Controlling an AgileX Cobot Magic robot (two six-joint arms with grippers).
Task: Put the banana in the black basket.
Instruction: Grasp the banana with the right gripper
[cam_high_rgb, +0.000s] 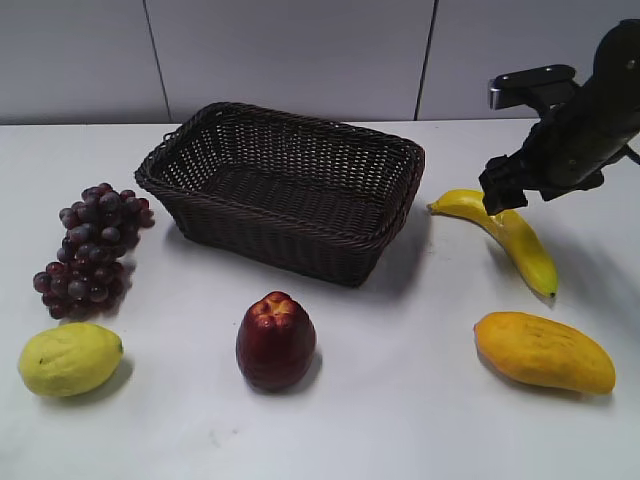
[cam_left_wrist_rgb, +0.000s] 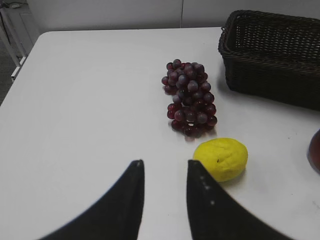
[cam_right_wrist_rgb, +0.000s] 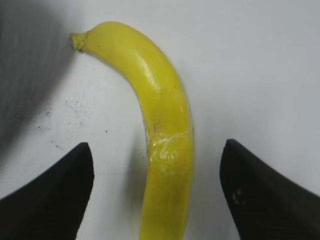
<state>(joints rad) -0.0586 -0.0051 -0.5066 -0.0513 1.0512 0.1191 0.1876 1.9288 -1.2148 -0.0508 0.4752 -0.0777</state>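
Now the released right gripper (cam_right_wrist_rgb: 156, 192) is still moving above the banana (cam_right_wrist_rgb: 162, 130), which lies on the table just right of the black basket (cam_high_rgb: 285, 190), so the reach isn't done and the next move calls for lowering around it, clenching, then lifting left.

On the white table (cam_high_rgb: 400, 420) I see a bunch of dark purple grapes (cam_high_rgb: 92, 248) at the left. Just in front of it lies a yellow lemon (cam_high_rgb: 68, 358). A dark red apple (cam_high_rgb: 275, 340) stands at the front middle, and an orange-yellow mango (cam_high_rgb: 543, 351) lies at the front right
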